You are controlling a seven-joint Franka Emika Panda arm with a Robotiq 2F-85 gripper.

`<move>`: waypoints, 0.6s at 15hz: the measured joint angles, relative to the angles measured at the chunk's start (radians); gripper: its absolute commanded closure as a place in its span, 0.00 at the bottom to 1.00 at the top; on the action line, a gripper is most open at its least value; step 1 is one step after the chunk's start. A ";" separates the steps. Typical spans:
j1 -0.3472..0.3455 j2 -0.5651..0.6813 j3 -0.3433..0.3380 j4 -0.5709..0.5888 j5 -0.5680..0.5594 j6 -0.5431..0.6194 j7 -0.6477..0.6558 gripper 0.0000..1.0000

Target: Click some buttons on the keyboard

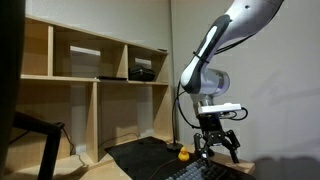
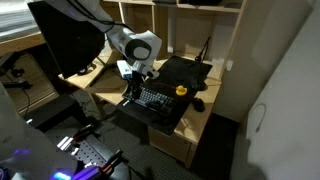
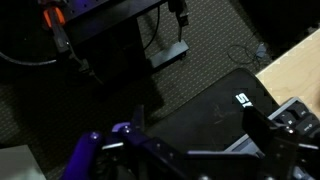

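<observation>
The dark keyboard lies on the wooden desk, on top of the black mat. It also shows at the bottom of an exterior view and at the right edge of the wrist view. Its buttons are small dark keys in rows. My gripper hangs just above the keyboard's end, fingers spread and empty. In an exterior view it is over the keyboard's near-left end. In the wrist view my gripper is open over a black surface with a white logo.
A small yellow object and a black mouse sit beside the keyboard. Wooden shelves stand behind the desk. The desk edge drops to a carpeted floor with cables.
</observation>
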 measured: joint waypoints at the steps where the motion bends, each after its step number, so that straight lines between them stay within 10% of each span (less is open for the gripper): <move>1: 0.000 0.008 0.000 0.007 0.002 0.000 0.001 0.00; 9: 0.003 0.121 0.002 0.052 0.023 0.005 0.060 0.00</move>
